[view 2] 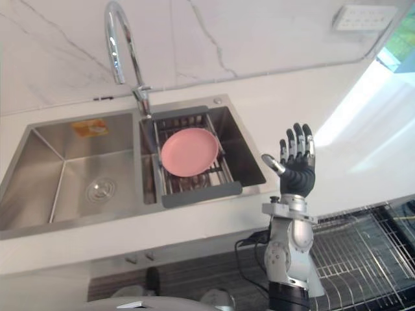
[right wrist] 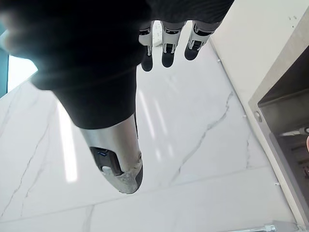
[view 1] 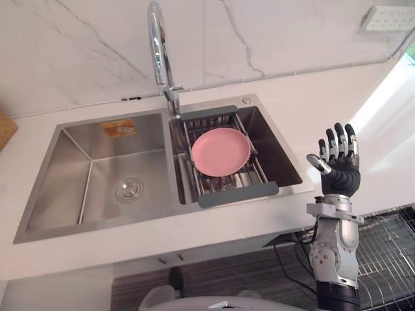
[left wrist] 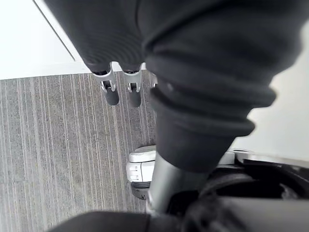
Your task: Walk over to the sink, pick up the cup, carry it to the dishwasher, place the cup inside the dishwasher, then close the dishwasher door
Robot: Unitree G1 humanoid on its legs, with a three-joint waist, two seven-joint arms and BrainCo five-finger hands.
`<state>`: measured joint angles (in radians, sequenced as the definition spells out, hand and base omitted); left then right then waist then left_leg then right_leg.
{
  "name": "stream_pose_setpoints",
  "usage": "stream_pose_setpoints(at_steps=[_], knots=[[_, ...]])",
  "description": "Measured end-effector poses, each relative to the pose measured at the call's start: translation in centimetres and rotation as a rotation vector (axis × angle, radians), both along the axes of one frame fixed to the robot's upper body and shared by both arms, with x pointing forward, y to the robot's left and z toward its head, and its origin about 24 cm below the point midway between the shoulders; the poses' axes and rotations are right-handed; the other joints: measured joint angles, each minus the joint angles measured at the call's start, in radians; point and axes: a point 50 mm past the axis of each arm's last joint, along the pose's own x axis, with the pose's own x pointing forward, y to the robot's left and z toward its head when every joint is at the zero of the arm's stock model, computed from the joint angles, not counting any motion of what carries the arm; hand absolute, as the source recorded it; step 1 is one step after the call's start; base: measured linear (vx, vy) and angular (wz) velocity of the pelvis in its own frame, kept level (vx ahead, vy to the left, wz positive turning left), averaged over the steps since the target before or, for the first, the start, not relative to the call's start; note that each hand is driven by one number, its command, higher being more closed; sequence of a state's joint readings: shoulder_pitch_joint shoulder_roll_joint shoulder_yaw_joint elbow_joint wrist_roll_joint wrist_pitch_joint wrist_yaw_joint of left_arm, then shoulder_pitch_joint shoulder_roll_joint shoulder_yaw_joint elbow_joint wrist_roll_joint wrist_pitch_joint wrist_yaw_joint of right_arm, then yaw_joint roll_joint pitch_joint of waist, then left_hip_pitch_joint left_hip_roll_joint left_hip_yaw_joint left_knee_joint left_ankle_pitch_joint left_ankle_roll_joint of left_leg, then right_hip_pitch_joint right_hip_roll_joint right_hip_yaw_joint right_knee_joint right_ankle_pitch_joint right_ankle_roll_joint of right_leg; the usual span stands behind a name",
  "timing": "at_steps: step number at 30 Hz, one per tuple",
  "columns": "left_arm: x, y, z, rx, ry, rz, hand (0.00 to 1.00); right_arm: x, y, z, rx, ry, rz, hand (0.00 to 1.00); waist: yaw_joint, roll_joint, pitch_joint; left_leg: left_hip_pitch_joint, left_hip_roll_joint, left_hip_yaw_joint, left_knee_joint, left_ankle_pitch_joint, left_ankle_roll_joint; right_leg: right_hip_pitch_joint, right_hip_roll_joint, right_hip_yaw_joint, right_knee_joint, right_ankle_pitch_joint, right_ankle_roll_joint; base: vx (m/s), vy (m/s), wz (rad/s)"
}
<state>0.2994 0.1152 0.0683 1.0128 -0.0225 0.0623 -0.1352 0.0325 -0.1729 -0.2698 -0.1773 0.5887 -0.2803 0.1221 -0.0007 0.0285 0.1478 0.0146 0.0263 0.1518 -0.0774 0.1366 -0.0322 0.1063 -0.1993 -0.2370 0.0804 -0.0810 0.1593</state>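
L hand [left wrist: 112, 94] is hanging over floor [left wrist: 48, 145], fingers straight, holding nothing. Sink [view 1: 58, 181]: pink plate [view 1: 220, 151] is lying in rack [view 1: 237, 194] at faucet's [view 1: 157, 45] 5 o'clock. R hand [view 1: 337, 165] is hovering at sink's 4 o'clock, fingers straight, empty. Can't tell where cup is.

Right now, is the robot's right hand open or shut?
Open: the right hand stands upright beside the sink, with straight fingers and nothing in it.
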Motion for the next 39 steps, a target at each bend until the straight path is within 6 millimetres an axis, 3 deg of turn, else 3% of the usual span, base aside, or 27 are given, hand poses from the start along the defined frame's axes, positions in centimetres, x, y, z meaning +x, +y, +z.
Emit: stream_pose_setpoints(at_steps=[7, 11, 15, 18, 21, 30, 39], knots=[[-1.1, 0.0, -0.2, -0.024, 0.089, 0.214, 0.0, 1.8, 1.3, 1.9, 0.049, -0.06, -0.005, 0.0, 0.035, -0.025, -0.011, 0.0, 0.013, 0.018, -0.008, 0.004, -0.005, 0.001, -0.009, -0.062, -0.012, 0.016, -0.013, -0.03, 0.004, -0.06], [-1.9, 0.4, -0.1, -0.025, 0.145, 0.3, 0.0, 2.3, 1.3, 1.9, -0.012, -0.001, -0.062, 0.0, 0.037, -0.049, -0.02, -0.001, 0.031, 0.029, -0.008, 0.008, -0.012, 0.001, -0.002, -0.077, -0.026, 0.03, -0.02, -0.01, -0.016, -0.11], [-2.1, 0.7, -0.1, -0.016, 0.161, 0.33, 0.0, 2.8, 1.7, 1.3, -0.243, 0.129, -0.074, 0.0, 0.033, -0.059, -0.024, 0.0, 0.034, 0.034, -0.009, 0.005, -0.016, 0.01, 0.008, -0.088, -0.045, 0.04, -0.02, 0.0, -0.01, -0.03], [-2.0, 1.0, 0.0, -0.01, 0.16, 0.33, 0.0, 3.6, 2.3, -0.3, -0.453, 0.25, -0.041, 0.0, 0.034, -0.07, -0.025, 0.0, 0.031, 0.02, -0.009, 0.001, -0.01, 0.034, 0.006, -0.128, -0.065, 0.043, -0.015, 0.0, -0.003, 0.14], [-1.5, 1.4, 0.0, -0.002, 0.149, 0.326, 0.0, 4.4, 3.0, -1.5, -0.64, 0.342, -0.002, 0.0, 0.052, -0.081, -0.027, -0.006, 0.027, 0.01, -0.009, 0.0, -0.01, 0.037, 0.004, -0.141, -0.068, 0.043, -0.015, 0.02, -0.005, 0.15], [-0.7, 2.1, 0.2, 0.004, 0.137, 0.351, 0.0, 7.3, 1.7, 1.1, -1.05, 0.36, -0.042, 0.0, 0.059, -0.105, -0.015, -0.014, 0.001, -0.018, -0.009, 0.005, -0.005, 0.066, -0.015, -0.186, -0.076, 0.056, 0.004, 0.04, 0.003, 0.13], [-0.5, 2.2, 0.3, 0.001, 0.138, 0.35, 0.0, 8.8, 3.6, 1.9, -1.41, 0.283, 0.038, 0.0, 0.059, -0.115, -0.009, -0.013, -0.001, -0.024, -0.009, 0.002, -0.008, 0.067, -0.015, -0.193, -0.077, 0.053, 0.0, -0.01, -0.001, 0.01]])
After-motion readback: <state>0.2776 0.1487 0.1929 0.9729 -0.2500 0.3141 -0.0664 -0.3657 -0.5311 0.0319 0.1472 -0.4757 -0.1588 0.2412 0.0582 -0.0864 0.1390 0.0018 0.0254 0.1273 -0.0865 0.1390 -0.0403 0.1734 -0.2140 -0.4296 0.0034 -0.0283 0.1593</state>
